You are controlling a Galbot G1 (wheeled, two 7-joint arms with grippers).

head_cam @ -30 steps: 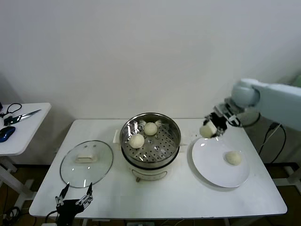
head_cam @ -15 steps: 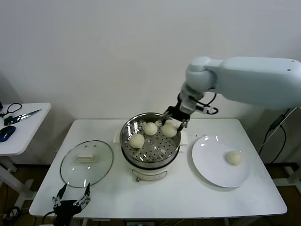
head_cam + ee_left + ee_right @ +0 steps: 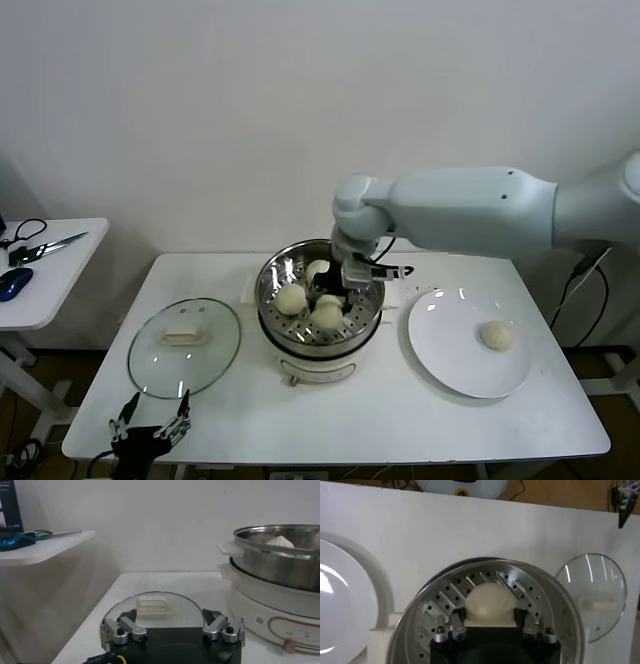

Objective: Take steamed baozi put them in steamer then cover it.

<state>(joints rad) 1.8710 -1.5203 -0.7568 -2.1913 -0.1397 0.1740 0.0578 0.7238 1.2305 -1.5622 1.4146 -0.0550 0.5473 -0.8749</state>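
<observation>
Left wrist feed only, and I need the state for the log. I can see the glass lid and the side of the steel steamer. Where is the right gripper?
Observer: The right gripper is inside the round shiny steel steamer basket, shut on a round cream-white baozi.
Operator: Bun count in the basket?
Observer: Three with the held one; two loose buns lie beside it.
Operator: Any outside?
Observer: One last baozi sits on the flat white plate, right of the steamer.
Operator: Left arm?
Observer: The left gripper is open at the table's near edge, in front of the round clear glass lid.
</observation>
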